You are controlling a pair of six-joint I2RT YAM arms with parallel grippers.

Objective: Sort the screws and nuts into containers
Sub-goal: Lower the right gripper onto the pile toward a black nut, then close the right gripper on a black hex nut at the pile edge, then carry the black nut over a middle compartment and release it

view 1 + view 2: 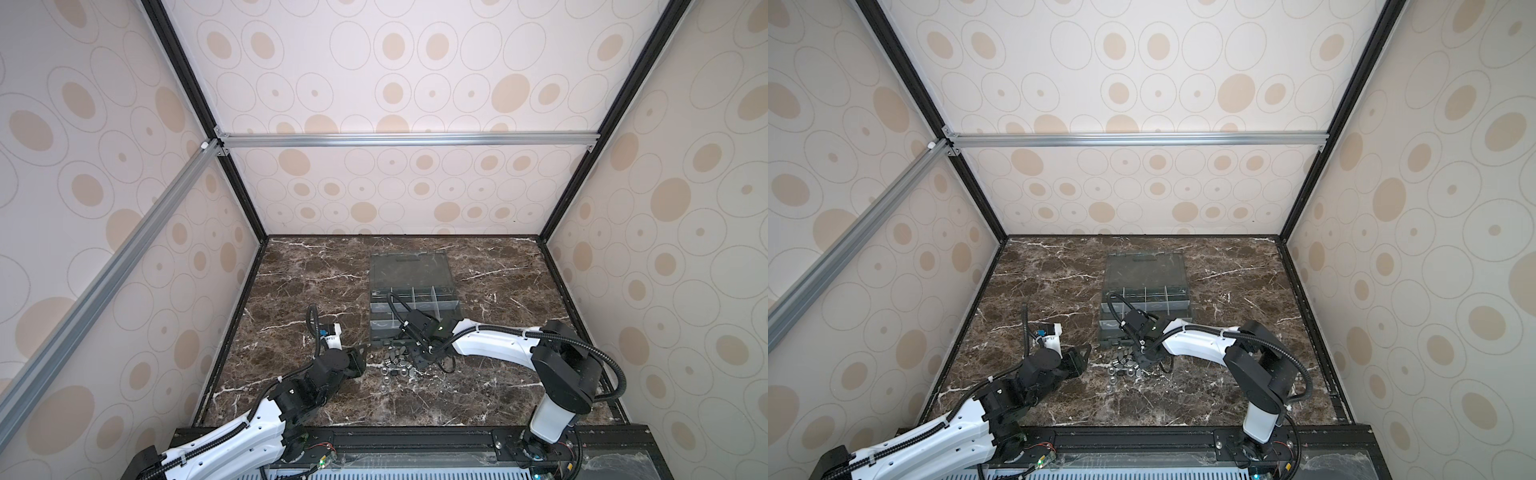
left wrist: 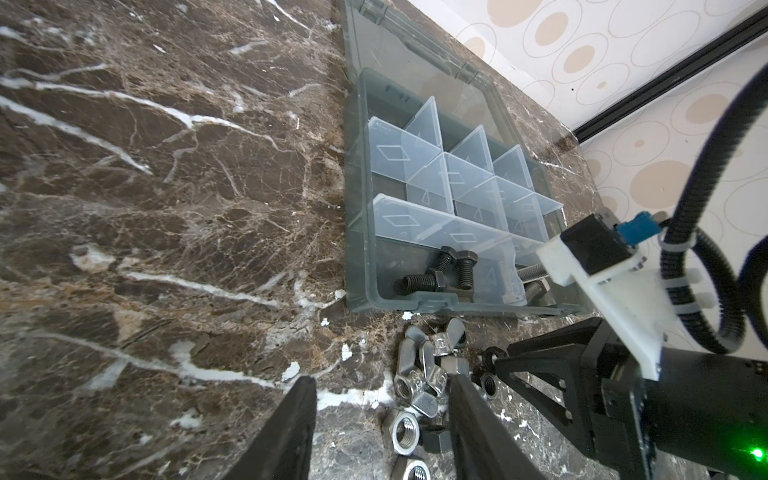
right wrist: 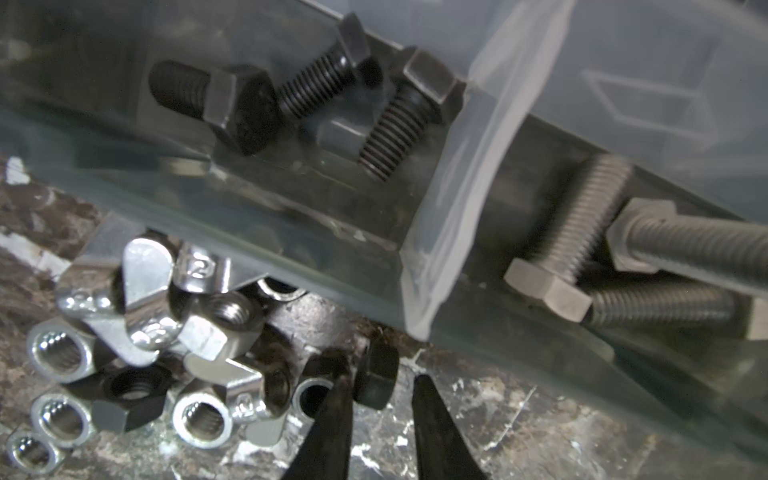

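The organizer box (image 2: 357, 249) sits on the counter (image 2: 166, 208) with its lid (image 1: 409, 270) flipped open. In the row nearest the arms there are three black screws (image 3: 316, 95) in one compartment and silver screws (image 3: 623, 257) in the next, with a divider (image 3: 449, 208) between them. The nuts (image 3: 145, 332) are piled on the counter just outside the box wall. The right hand (image 3: 380, 386) is narrow around a black nut (image 3: 376, 374), one finger touching it and the other just off. The left hand (image 2: 381, 382) is spread fairly wide at the pile's edge, gripping nothing.

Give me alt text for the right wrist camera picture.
The right hand straddles a black nut beside a pile of nuts on the marble table. Beyond, the organizer box holds black screws in one compartment, silver screws in the next.
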